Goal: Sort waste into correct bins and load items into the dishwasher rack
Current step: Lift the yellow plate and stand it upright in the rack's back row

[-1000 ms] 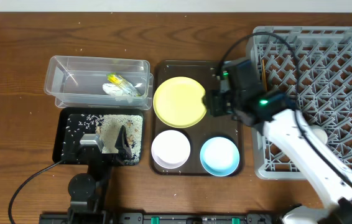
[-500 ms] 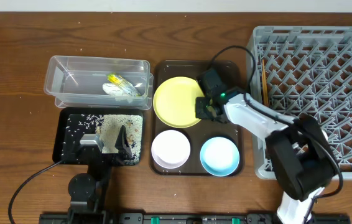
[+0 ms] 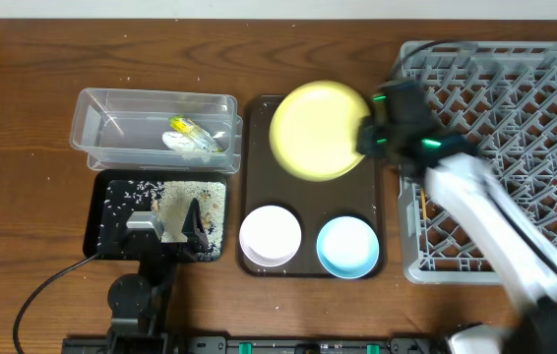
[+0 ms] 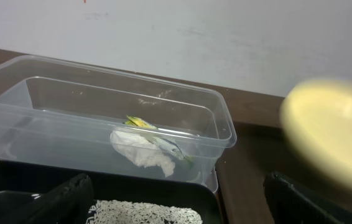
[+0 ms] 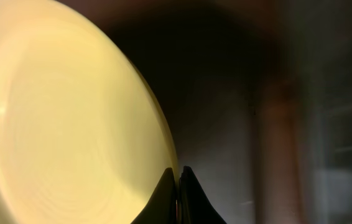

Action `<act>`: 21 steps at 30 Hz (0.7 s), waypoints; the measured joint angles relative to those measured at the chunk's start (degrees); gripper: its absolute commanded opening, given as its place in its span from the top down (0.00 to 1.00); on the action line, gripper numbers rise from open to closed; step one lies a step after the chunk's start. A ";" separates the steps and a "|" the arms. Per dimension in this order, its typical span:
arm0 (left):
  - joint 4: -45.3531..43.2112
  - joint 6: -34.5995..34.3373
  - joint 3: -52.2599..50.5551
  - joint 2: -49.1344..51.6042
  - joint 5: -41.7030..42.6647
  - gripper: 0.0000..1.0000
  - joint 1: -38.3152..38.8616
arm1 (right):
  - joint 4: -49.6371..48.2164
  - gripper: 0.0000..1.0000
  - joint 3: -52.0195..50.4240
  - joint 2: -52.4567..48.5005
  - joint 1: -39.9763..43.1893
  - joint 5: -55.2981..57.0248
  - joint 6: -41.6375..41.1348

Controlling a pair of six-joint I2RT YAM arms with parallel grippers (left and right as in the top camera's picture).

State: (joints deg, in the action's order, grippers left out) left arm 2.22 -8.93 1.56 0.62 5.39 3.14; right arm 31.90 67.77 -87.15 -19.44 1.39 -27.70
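Note:
The pale-yellow plate (image 3: 316, 130) hangs tilted above the brown serving tray (image 3: 310, 197), with my right gripper (image 3: 367, 136) shut on its right rim. The right wrist view shows that gripper (image 5: 178, 177) pinching the plate (image 5: 58, 124) edge. The dishwasher rack (image 3: 515, 108) lies just right of it, with chopsticks (image 3: 423, 208) along its left side, partly hidden by the arm. The white bowl (image 3: 271, 236) and blue bowl (image 3: 346, 246) sit on the serving tray. My left gripper (image 3: 167, 226) stands open over the black tray (image 3: 101, 231) of rice (image 3: 151, 192). The wrapper (image 3: 192, 135) lies in the clear tub (image 3: 111, 108).
In the left wrist view, the clear tub (image 4: 219, 124) with the wrapper (image 4: 148, 142) stands right behind the black tray (image 4: 163, 186) and its rice (image 4: 145, 214). The blurred plate (image 4: 334, 130) is at the right. Bare wooden table surrounds everything.
My right gripper closed on the plate's rim, then lifted it off the serving tray, up and to the right toward the rack. The left arm has not moved.

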 measured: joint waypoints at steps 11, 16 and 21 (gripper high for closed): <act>-0.02 0.00 0.00 0.00 0.00 0.09 0.00 | 4.76 0.99 0.11 22.91 6.43 41.05 4.76; -0.02 0.00 0.00 0.00 0.02 0.10 0.00 | 3.10 0.99 0.09 19.54 10.40 54.47 5.20; 0.00 -0.02 0.00 0.00 0.00 0.10 0.00 | -2.40 0.99 0.09 12.48 14.69 58.71 6.34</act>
State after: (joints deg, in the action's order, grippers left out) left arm 2.22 -8.95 1.56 0.62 5.39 3.14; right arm 29.50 67.85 -74.67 -4.75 60.10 -21.37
